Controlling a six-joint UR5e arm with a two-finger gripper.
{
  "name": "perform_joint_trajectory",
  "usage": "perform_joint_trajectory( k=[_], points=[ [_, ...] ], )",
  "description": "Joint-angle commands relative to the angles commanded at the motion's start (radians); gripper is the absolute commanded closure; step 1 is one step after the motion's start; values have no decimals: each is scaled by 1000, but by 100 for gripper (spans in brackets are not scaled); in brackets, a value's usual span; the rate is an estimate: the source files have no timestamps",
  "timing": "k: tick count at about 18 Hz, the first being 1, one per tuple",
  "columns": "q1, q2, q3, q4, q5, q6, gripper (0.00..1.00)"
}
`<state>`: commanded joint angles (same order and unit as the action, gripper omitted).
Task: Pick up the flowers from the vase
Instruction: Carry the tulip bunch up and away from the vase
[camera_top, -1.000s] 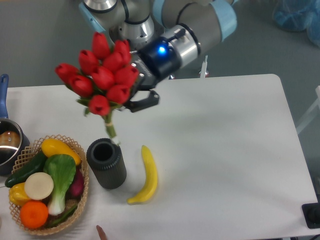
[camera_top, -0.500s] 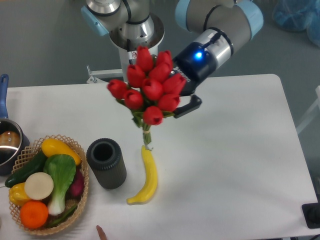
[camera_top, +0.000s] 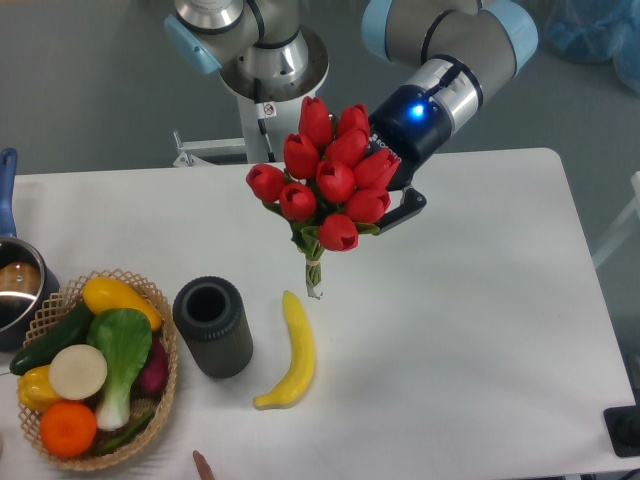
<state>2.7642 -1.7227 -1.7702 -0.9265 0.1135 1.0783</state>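
White table, grey floor behind. Item: flowers, clear of the vase, aloft right of it above the banana. My gripper: closed on the bunch, fingers mostly hidden. Vase empty; lift done, I judge.

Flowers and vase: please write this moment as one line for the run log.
flowers: held in hand, above table | vase: empty, upright | banana: right of vase | step: flowers out of vase
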Motion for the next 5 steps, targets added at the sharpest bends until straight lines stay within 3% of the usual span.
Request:
perform_joint_trajectory(
  k=[5],
  points=[
    [2,0,-2,0,0,3,44]
  ],
)
